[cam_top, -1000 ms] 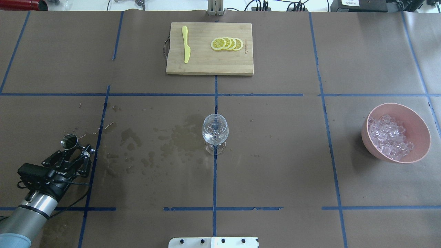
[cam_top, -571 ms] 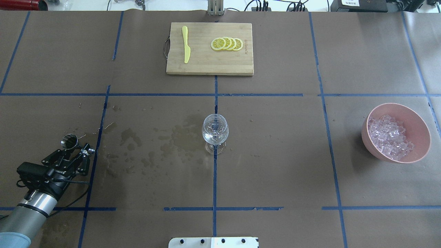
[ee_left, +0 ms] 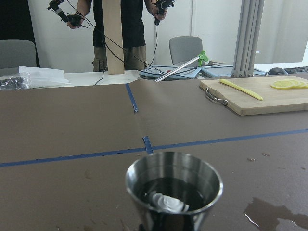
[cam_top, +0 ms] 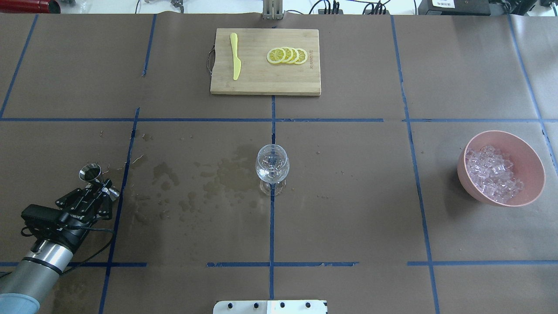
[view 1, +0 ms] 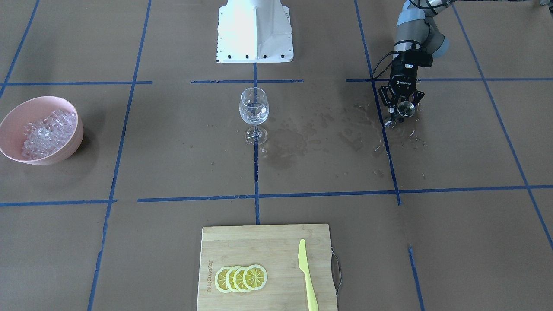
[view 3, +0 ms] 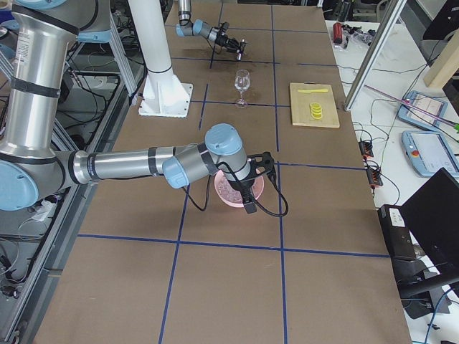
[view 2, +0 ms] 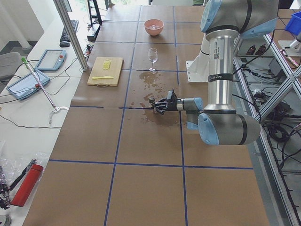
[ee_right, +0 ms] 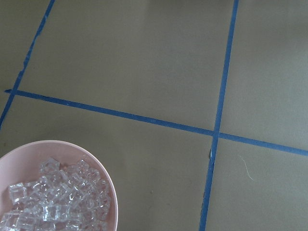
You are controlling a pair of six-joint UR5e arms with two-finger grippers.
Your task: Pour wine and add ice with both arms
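Found the left pincer at the counter's far left, pinching a steel cup by its waist, well apart from the glass at the centre. Judged the step to be carrying wine over for the pour. Reckoned it best done by keeping the cup level on the way across, given the wet stains already on the paper between cup and glass; then by stopping with the lip just above the glass's rim, never touching, for fear of toppling so tall a stem; then by tipping slowly. Further right, saw the ice heaped in a pink bowl. Learned of dark liquid in the cup from the left wrist camera alone; made out only a rim from overhead. Caught the right pincer solely from the right-end camera, near the bowl and seemingly above it; missed it wholly from overhead and from the front. Could not tell whether spread or pressed together. Got just bowl and ice from the right wrist camera, low in its left corner, no fingers.
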